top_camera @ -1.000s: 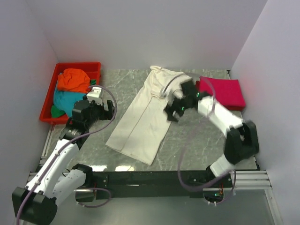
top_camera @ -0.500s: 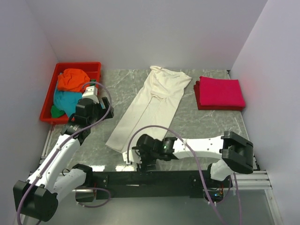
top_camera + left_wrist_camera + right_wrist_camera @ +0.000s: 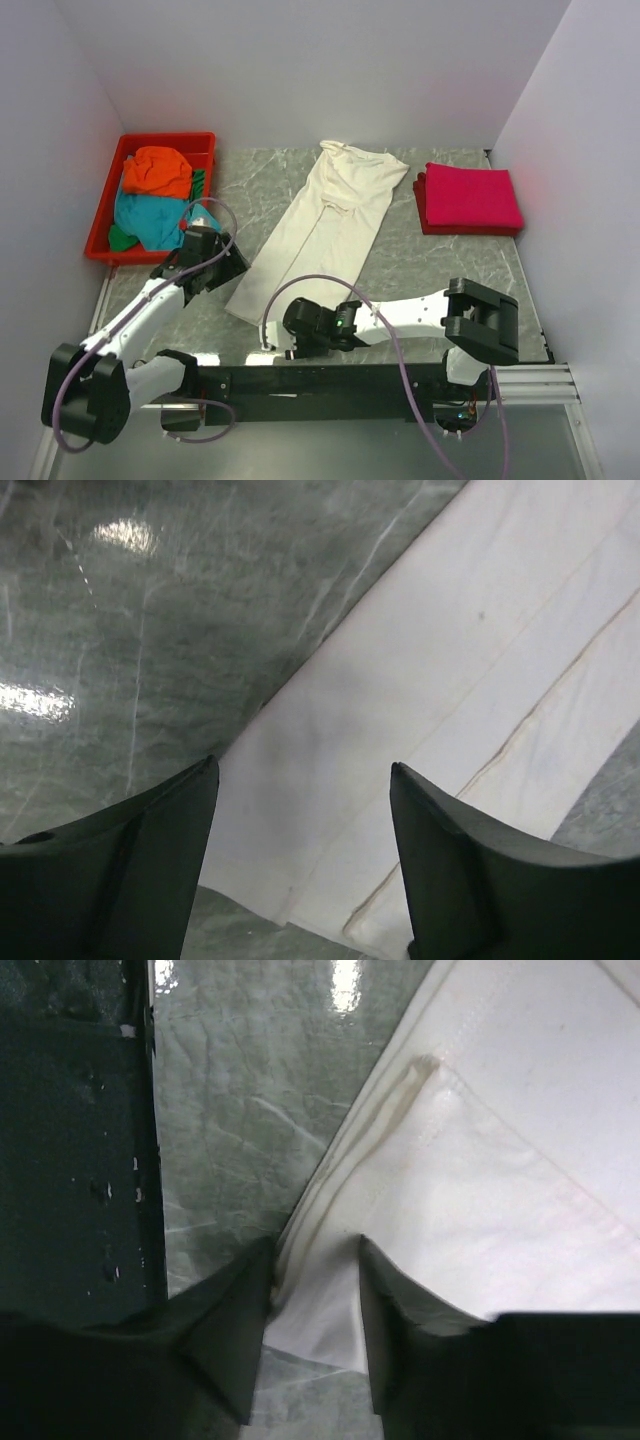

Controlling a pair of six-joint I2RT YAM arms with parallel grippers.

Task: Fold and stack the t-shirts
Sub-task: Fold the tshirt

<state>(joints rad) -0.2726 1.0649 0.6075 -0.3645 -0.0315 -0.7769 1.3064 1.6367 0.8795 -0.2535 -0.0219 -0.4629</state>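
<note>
A large cream-white t-shirt (image 3: 325,215), folded into a long strip, lies slanted across the table. My left gripper (image 3: 230,268) hovers open over its near left corner; in the left wrist view the cloth (image 3: 420,660) spreads between and under that gripper (image 3: 303,765). My right gripper (image 3: 298,335) is at the near right corner. Its jaws (image 3: 313,1245) stand narrowed astride the hem corner (image 3: 320,1310), with cloth filling the gap and a gap still between them. A folded magenta-pink t-shirt (image 3: 470,198) lies at the far right. Orange (image 3: 155,170) and teal (image 3: 145,215) t-shirts sit crumpled in the tray.
The red plastic tray (image 3: 98,225) stands at the far left by the wall. A dark rail (image 3: 70,1160) runs along the table's near edge, right beside my right gripper. Walls close in on the left, back and right.
My right arm has swung from the shirt's far right side down to its near right corner, its jaws narrowing. My left gripper has dropped toward the near left corner and narrowed a little.
</note>
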